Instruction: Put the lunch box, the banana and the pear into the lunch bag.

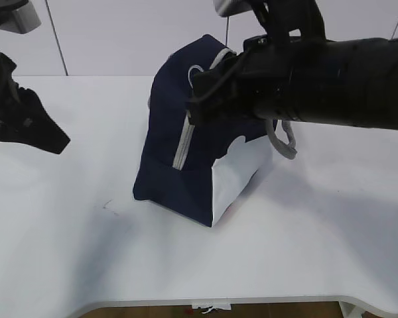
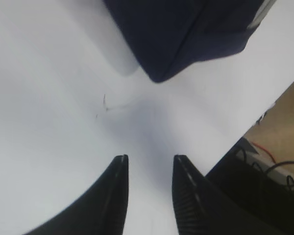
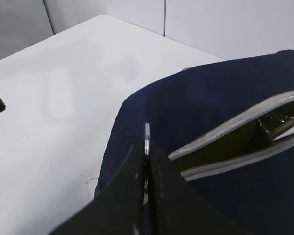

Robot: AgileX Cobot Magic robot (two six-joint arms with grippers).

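Right wrist view shows my right pincer (image 3: 146, 161) pinching the ring pull (image 3: 147, 134) at frame centre; the lunch bag (image 3: 220, 161) zipper (image 3: 235, 132) runs rightward, partly open. Left pincer (image 2: 149, 169) spread, idle.

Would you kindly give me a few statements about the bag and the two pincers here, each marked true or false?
1. The right pincer is shut on the zipper's ring pull. True.
2. The left pincer holds the bag. False: it is open over bare table, with the bag apart from it.
3. The zipper is partly open. True: dark lining shows between its grey edges.
4. A banana lies on the table beside the bag. False: no fruit is visible in any view.
5. The bag has a white panel low on one end. True.
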